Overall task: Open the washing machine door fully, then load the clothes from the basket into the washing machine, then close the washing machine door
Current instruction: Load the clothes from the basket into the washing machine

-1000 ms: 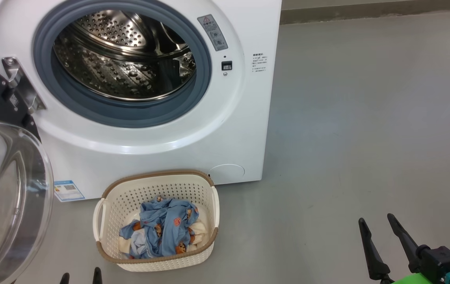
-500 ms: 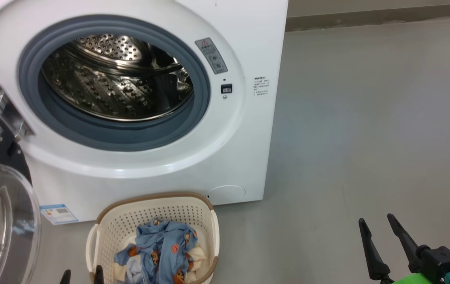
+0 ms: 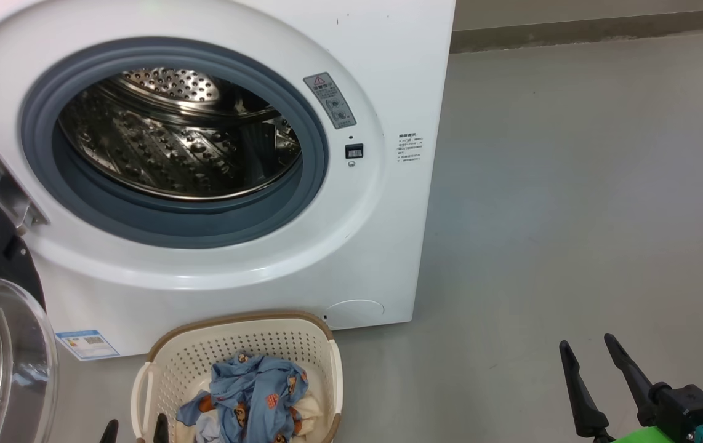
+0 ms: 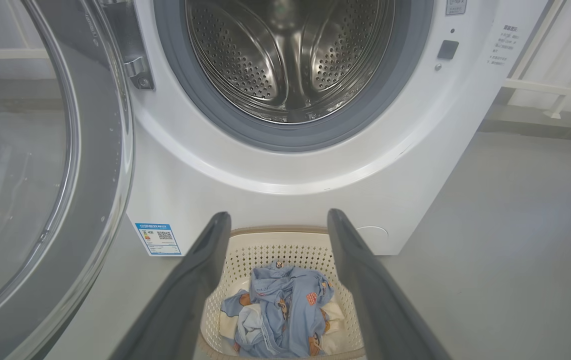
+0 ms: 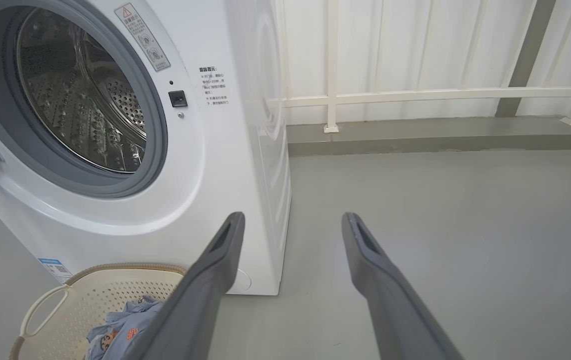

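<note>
The white washing machine [image 3: 382, 74] stands with its steel drum [image 3: 173, 141] bare behind the grey gasket. Its door [image 3: 0, 357] hangs swung out at the left, glass bowl facing me; in the left wrist view the door [image 4: 40, 165] covers the left side. On the floor in front sits the cream basket [image 3: 228, 344] holding the blue printed clothes [image 3: 253, 394] over cream cloth. My left gripper [image 3: 135, 427] is open just left of the basket; in its own view the gripper [image 4: 278, 220] is above the clothes [image 4: 285, 305]. Far right, my right gripper [image 3: 585, 346] is open and empty, also [image 5: 291, 217].
Grey floor [image 3: 573, 184] stretches to the right of the machine. A low kerb [image 5: 440, 132] with a white railing [image 5: 415, 92] runs behind it. A blue label sticker [image 3: 87, 343] and a round cap [image 3: 354, 312] mark the machine's lower front.
I have rolled closer, so machine and basket sit lower in the picture. Both grippers stay open and have come forward with me.
</note>
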`<state>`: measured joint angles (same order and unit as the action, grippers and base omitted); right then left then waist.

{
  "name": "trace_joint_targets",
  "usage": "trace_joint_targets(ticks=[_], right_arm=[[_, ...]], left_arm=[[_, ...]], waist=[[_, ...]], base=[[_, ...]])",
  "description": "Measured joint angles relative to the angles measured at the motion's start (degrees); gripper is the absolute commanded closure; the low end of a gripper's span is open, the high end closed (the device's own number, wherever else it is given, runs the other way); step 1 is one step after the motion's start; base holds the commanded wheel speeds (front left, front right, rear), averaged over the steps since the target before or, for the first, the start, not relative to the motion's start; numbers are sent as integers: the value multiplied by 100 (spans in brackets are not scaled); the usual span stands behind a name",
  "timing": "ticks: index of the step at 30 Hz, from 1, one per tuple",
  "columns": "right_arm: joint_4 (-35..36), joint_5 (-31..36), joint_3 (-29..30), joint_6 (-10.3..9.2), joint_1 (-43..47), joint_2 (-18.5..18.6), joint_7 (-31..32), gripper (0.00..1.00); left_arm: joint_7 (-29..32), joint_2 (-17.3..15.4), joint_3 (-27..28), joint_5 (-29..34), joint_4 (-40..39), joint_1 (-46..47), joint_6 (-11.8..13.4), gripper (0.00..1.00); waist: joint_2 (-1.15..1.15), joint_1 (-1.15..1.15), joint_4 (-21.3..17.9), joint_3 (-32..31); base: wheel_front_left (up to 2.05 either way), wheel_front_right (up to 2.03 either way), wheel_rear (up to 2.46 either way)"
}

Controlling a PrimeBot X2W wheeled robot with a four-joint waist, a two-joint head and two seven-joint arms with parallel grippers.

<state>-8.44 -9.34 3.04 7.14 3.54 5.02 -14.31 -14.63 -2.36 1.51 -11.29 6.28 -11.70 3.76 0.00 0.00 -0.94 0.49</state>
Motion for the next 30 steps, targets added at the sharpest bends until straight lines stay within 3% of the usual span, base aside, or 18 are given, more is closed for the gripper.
trace_joint_targets(ticks=[15, 30], right_arm=[[14, -1, -27, 0, -4, -11, 0, 0], [120, -44, -185, 0, -780, -21, 0, 0]], left_arm=[[0, -3, -308, 129, 78, 81, 158, 0], [2, -51, -599, 114, 2138, 1995, -160, 0]], waist=[[0, 0, -51, 221], [0, 1, -278, 1338]], base=[[0, 0, 0], [0, 0, 0]])
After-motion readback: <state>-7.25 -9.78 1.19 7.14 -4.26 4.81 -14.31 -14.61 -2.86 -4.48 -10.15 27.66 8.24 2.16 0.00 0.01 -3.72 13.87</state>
